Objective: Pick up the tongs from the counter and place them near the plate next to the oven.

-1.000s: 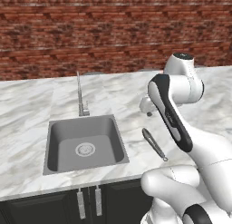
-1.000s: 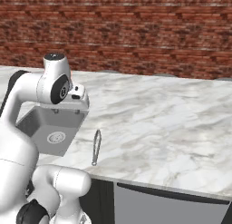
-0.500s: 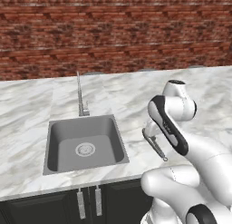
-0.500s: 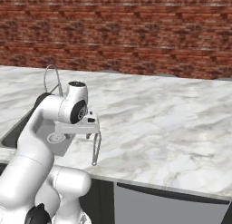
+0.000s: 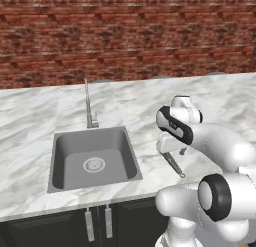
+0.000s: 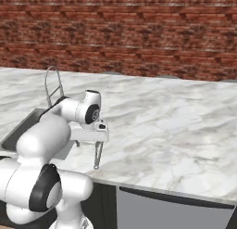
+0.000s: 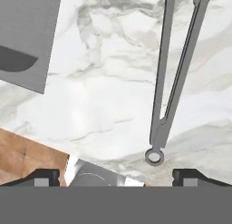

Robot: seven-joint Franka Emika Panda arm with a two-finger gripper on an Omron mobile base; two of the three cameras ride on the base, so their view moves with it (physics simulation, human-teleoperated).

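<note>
Hand view gives us the best look: tongs (image 7: 174, 78) lying flat on the marble counter (image 7: 104, 96), ring end at 6 o'clock, near the front edge, sink (image 7: 25, 37) off at 10. Slim rigid metal, probably light and slippery on that polished stone, so we'd pinch across both arms mid-length. Gripper (image 7: 115, 175) spread wide, holding nothing.

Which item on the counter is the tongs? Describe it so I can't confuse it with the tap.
Start at the grey sink set in the white marble counter. On the marble to the right of the sink, near the counter's front edge, lie the tongs, under the gripper. Unlike the upright tap behind the sink, they lie flat: two slim dark-grey arms meeting at a small ring.
</note>
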